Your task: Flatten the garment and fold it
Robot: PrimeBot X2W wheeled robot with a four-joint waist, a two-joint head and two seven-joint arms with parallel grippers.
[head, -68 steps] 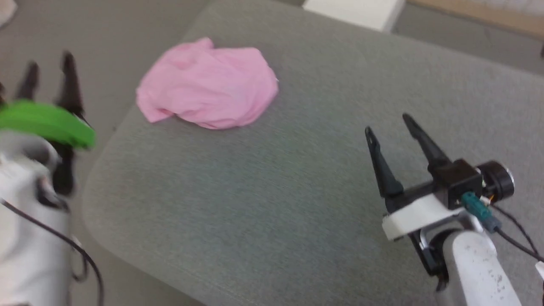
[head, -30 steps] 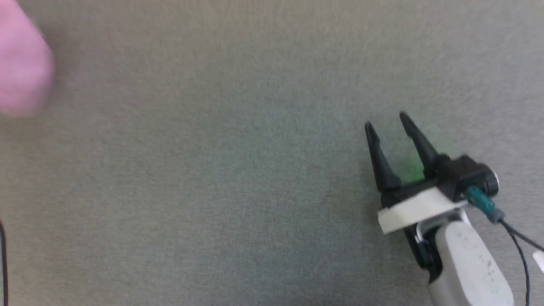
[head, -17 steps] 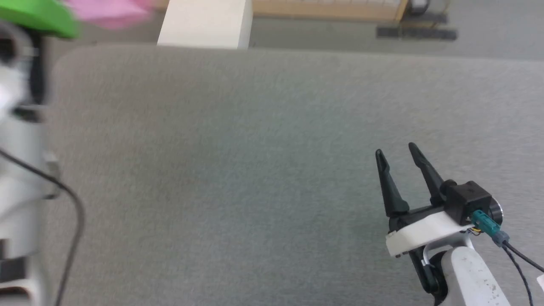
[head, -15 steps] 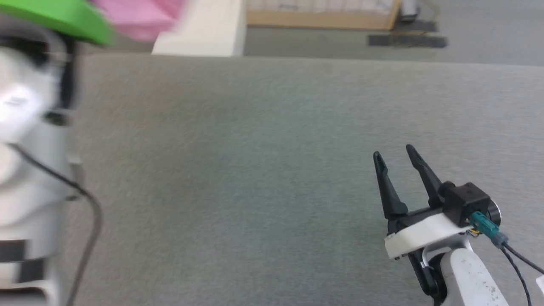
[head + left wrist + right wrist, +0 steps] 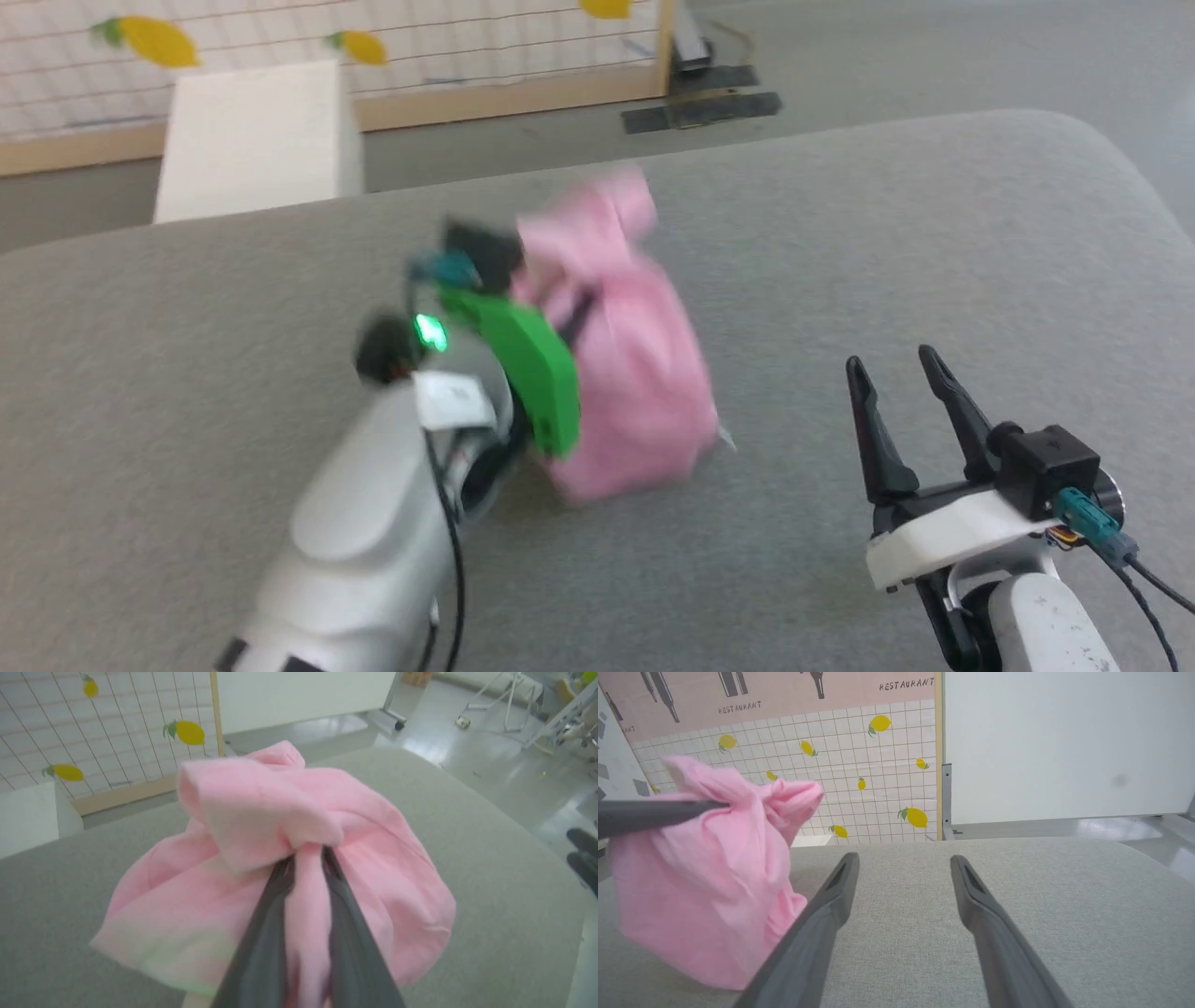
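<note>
The light pink garment (image 5: 635, 373) hangs bunched over the middle of the grey cushioned surface (image 5: 840, 243), its lower end near or on the fabric. My left gripper (image 5: 579, 308) is shut on a fold near the top of the garment (image 5: 261, 821), with cloth pinched between the dark fingers (image 5: 266, 933). In the right wrist view the garment (image 5: 705, 877) hangs at the left, with my left gripper's finger (image 5: 649, 812) reaching into it. My right gripper (image 5: 892, 369) stands open to the garment's right, low over the surface, with nothing between its fingers (image 5: 822, 924).
A white block (image 5: 252, 131) stands beyond the far edge of the surface. Behind it is a tiled panel with lemon prints (image 5: 878, 765) and a wooden frame. The grey floor (image 5: 504, 760) lies past the surface's rounded right edge.
The head camera has swung about a lot. The left arm has carried the garment from the surface's far left corner to its middle. The right gripper has stayed open, while moving and turning.
</note>
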